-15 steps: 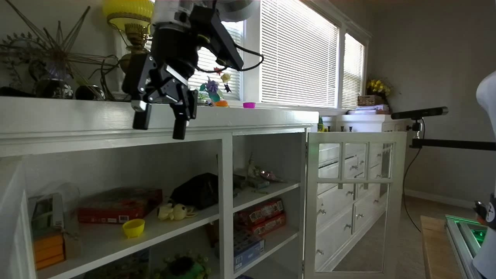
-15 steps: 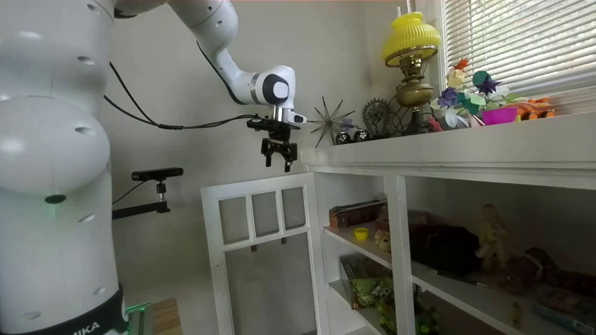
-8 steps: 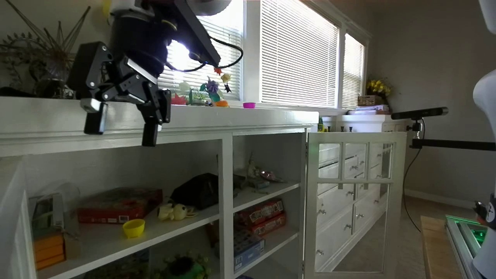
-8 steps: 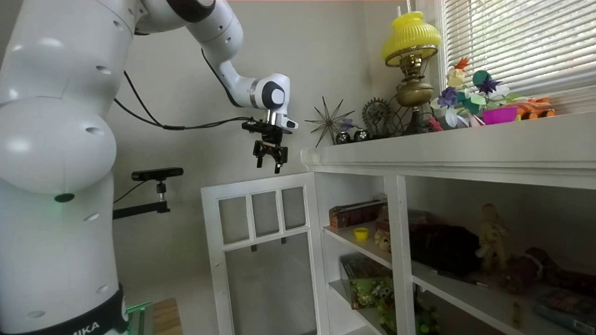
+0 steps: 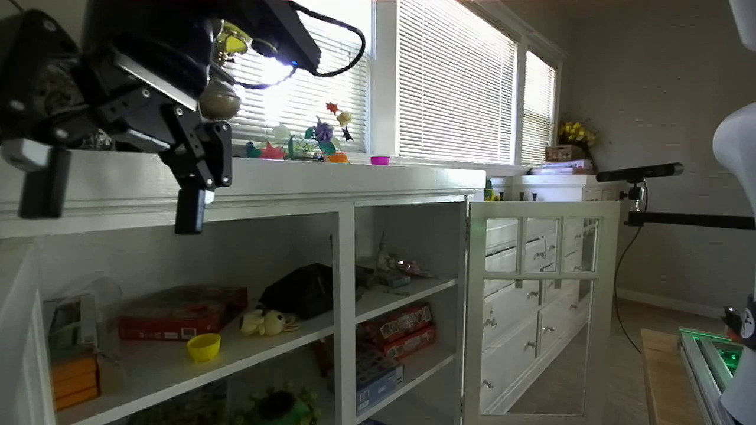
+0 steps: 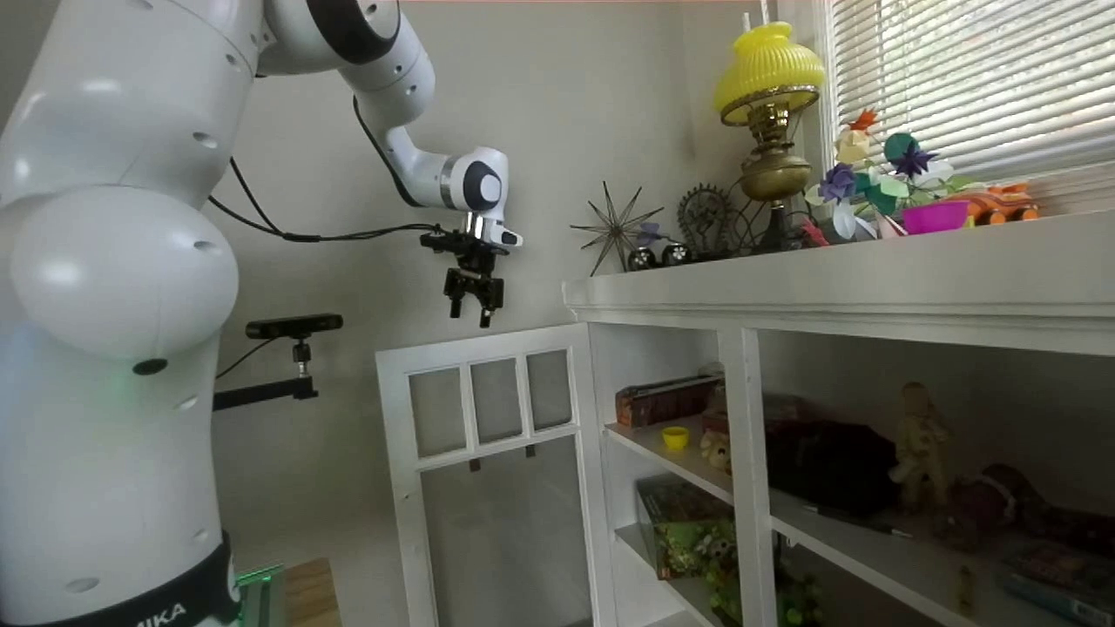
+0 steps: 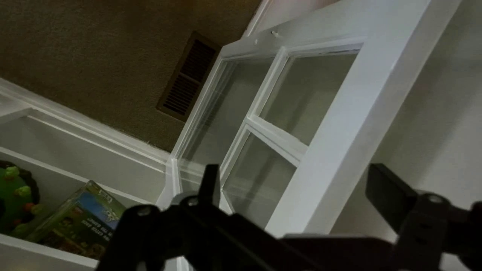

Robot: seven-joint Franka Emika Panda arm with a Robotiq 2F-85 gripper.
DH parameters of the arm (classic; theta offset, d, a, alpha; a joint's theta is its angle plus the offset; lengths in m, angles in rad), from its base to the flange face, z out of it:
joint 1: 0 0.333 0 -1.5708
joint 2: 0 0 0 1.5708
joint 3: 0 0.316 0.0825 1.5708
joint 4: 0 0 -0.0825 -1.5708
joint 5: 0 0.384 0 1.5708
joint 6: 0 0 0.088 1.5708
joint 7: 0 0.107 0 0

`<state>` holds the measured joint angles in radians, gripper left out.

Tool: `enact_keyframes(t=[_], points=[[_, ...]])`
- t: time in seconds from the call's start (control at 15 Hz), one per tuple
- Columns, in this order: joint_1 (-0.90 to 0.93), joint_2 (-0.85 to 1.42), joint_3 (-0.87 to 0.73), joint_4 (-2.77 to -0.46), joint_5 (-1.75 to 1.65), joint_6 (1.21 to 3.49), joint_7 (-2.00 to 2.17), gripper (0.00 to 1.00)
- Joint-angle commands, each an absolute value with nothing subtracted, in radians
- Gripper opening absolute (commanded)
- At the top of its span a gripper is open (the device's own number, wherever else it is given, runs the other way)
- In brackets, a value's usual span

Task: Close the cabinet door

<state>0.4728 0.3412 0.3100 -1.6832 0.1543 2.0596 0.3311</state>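
Note:
The cabinet door (image 6: 488,453), white-framed with three small panes above a large one, stands open at the cabinet's far end in an exterior view. It also shows below the gripper in the wrist view (image 7: 342,143). My gripper (image 6: 470,319) points down just above the door's top edge in that exterior view; its depth there is unclear. In the wrist view the gripper (image 7: 294,164) is open and empty, the door's top rail crossing beneath the gap between its fingers. In an exterior view the gripper (image 5: 113,224) hangs in front of the cabinet. Its fingers touch nothing visible.
A similar glass door (image 5: 608,307) stands open at the opposite end. The white cabinet top (image 5: 354,180) bears a yellow lamp (image 6: 771,78), paper flowers and a wire star. Shelves hold a yellow bowl (image 5: 204,347) and boxes. A mounted camera (image 6: 294,326) stands beside the door.
My gripper has moved left in both exterior views and looks larger in the view where it hangs before the cabinet. It stays open. The doors have not moved.

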Motion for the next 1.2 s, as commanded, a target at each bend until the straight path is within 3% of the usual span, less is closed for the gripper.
enact_keyframes(t=[0.0,1.13], points=[[0.509,0.361,0.312,-1.645,0.119,2.047,0.414,1.00],[0.507,0.421,0.318,-1.698,0.193,2.210,0.413,1.00]])
